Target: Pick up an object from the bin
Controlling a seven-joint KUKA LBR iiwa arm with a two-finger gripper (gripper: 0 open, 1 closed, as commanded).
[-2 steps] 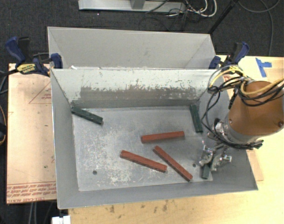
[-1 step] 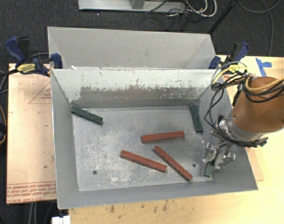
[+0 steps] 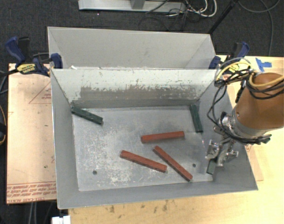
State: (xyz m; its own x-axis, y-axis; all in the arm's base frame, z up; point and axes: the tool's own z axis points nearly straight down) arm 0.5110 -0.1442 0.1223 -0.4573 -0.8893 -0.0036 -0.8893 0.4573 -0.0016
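Observation:
My gripper [image 3: 220, 153] hangs low at the bin's right wall, near the front right corner. A short dark green piece [image 3: 210, 168] shows just below it against that wall; whether it is held I cannot tell. The nearest red-brown bar [image 3: 172, 163] lies diagonally on the floor to the gripper's left. Another red-brown bar [image 3: 162, 136] lies nearly level above it. A dark green bar [image 3: 196, 118] leans in the back right corner, above the gripper.
A third red-brown bar [image 3: 143, 161] lies at the front middle of the floor. A dark green bar [image 3: 86, 115] rests at the back left. The arm's orange cover and cables sit over the right rim.

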